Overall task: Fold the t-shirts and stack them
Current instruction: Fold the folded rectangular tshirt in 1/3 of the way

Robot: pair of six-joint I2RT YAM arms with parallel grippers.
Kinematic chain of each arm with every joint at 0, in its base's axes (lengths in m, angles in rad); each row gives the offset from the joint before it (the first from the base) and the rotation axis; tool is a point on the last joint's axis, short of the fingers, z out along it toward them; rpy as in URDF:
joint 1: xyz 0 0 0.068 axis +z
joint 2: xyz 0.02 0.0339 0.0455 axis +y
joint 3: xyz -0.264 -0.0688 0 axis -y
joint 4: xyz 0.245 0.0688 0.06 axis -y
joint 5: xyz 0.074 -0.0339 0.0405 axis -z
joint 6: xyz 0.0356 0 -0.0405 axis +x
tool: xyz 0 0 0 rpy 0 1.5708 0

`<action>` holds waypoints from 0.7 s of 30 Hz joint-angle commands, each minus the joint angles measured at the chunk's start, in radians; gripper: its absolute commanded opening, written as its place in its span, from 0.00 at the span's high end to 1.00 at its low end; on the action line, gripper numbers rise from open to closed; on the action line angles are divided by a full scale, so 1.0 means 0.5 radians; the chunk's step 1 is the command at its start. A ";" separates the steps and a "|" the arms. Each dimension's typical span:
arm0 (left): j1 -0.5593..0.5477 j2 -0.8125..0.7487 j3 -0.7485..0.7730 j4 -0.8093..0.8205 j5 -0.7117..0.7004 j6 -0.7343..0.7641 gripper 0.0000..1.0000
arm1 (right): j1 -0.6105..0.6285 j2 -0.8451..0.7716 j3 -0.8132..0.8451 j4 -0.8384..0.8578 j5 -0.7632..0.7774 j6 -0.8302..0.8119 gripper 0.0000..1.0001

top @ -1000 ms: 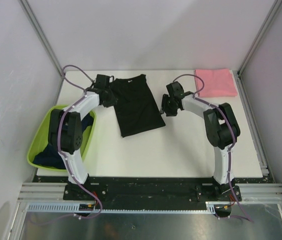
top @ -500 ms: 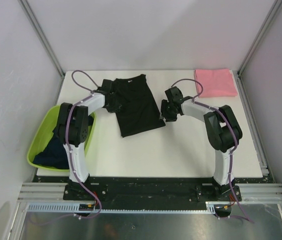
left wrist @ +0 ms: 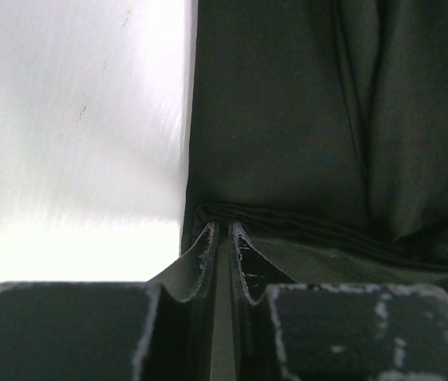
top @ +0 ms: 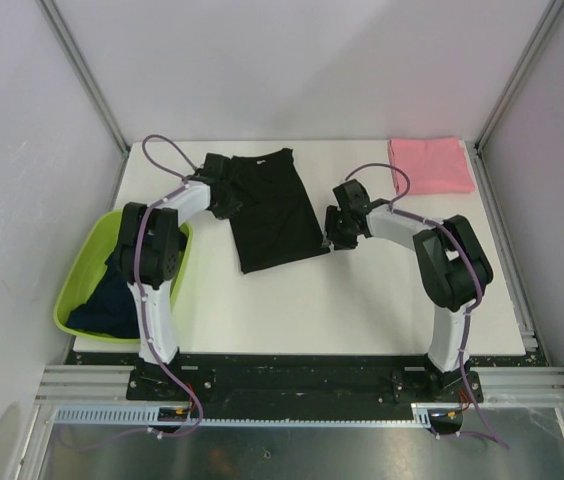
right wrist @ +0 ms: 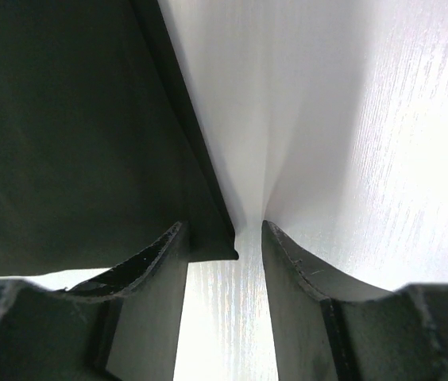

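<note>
Top view: black t-shirt (top: 270,212) lies folded flat on the white table (top: 362,300), centre-left, toward the far edge. Left gripper (top: 228,197) sits on the shirt's left edge. Right gripper (top: 333,230) is at its near right corner. Pink t-shirt (top: 430,165) is folded in the far right corner, well apart from the black one. Navy t-shirts (top: 112,305) are heaped in the lime-green basin (top: 72,295) at the table's left side.

Left wrist: fingers (left wrist: 205,246) are pressed nearly together, pinching a bunched ridge of black cloth at the shirt's edge. Bare table shows to the left.

Right wrist: fingers (right wrist: 156,258) are spread, low over the table. The black shirt's corner lies in the gap, just beside one finger, not clamped.
</note>
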 commanded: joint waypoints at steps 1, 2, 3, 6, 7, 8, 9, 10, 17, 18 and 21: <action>0.022 0.024 0.080 0.022 -0.102 0.035 0.87 | 0.027 -0.063 -0.085 -0.040 0.002 -0.005 0.54; 0.024 0.022 0.076 0.024 -0.104 0.033 0.87 | 0.028 -0.064 -0.100 -0.031 0.001 0.000 0.55; 0.024 0.018 0.073 0.023 -0.107 0.033 0.87 | 0.027 -0.062 -0.112 -0.023 0.003 0.007 0.55; 0.031 0.020 0.080 0.022 -0.099 0.044 0.87 | 0.016 -0.044 -0.134 0.006 -0.032 0.029 0.61; 0.035 0.023 0.084 0.022 -0.094 0.046 0.87 | 0.016 -0.038 -0.138 0.014 -0.039 0.035 0.66; 0.038 0.025 0.087 0.021 -0.089 0.047 0.87 | 0.020 -0.034 -0.140 0.019 -0.039 0.040 0.70; 0.042 0.026 0.091 0.022 -0.087 0.047 0.87 | 0.021 -0.028 -0.143 0.025 -0.040 0.045 0.73; 0.042 0.026 0.094 0.021 -0.086 0.048 0.87 | 0.024 -0.024 -0.147 0.032 -0.044 0.049 0.74; 0.052 0.050 0.123 0.016 -0.074 0.055 0.87 | 0.026 -0.057 -0.216 0.051 -0.033 0.082 0.98; 0.053 0.054 0.128 0.016 -0.070 0.059 0.87 | 0.024 -0.078 -0.241 0.050 -0.028 0.085 0.99; 0.054 0.064 0.152 0.014 -0.047 0.075 0.87 | 0.030 -0.135 -0.307 0.053 -0.033 0.089 1.00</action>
